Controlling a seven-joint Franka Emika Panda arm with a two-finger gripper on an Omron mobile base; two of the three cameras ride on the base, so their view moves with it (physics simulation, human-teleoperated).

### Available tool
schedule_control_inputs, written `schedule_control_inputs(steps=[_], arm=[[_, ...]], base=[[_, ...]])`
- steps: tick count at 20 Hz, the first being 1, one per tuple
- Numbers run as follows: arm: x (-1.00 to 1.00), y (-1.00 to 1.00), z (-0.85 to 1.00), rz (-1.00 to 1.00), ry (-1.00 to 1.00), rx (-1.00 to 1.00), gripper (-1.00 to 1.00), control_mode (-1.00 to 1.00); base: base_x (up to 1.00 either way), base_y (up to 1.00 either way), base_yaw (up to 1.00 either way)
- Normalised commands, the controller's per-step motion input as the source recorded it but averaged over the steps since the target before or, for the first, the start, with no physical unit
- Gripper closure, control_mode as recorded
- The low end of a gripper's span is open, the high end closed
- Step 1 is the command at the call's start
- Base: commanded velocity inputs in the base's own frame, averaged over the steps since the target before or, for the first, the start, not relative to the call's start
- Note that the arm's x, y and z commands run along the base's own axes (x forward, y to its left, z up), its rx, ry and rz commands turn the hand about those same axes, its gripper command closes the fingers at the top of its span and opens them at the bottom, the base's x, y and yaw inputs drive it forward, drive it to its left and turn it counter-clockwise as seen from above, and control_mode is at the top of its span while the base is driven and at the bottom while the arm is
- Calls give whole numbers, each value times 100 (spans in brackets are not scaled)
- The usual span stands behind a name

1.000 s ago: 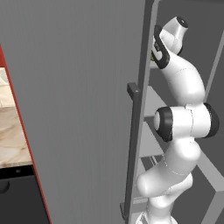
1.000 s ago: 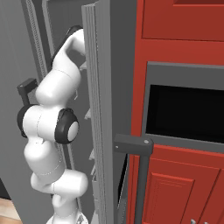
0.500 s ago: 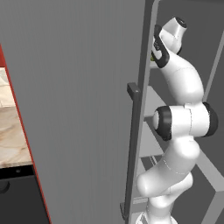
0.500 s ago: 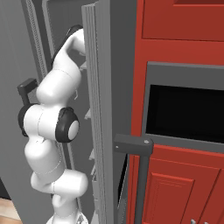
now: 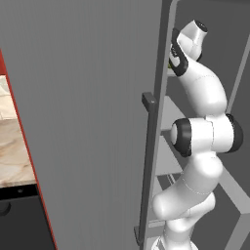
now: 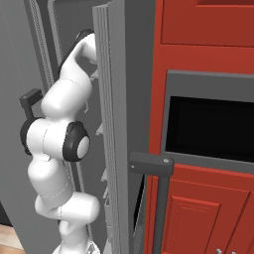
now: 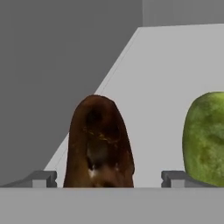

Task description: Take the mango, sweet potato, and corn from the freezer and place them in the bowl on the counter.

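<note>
In the hand view, the dark brown sweet potato (image 7: 98, 144) stands on a grey shelf (image 7: 162, 78) of the freezer, right in front of my gripper (image 7: 109, 180). The gripper is open, with one fingertip (image 7: 43, 179) on each side of the sweet potato and neither clearly touching it. A rounded green mango (image 7: 204, 135) sits to its right, just beyond the right finger. In the left base view my arm (image 5: 202, 93) reaches up into the freezer past its open grey door (image 5: 88, 112). The corn and the bowl are out of view.
The door's vertical bar handle (image 5: 149, 161) stands close to the arm's elbow. The marbled counter (image 5: 12, 141) lies to the left beyond the door. Red cabinets (image 6: 208, 213) and a dark appliance opening (image 6: 213, 129) flank the freezer on the right.
The arm has shifted only very slightly inside the freezer. The jaws stay wide.
</note>
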Motion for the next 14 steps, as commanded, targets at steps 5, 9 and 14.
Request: schedule_control_inputs(steps=[5,9,14], arm=[[5,2,-40,0,0,0,100,-100],[12,3,-24,0,0,0,100,-100],[6,0,-14,0,0,0,100,-100]], base=[[0,0,0],[0,0,0],[0,0,0]])
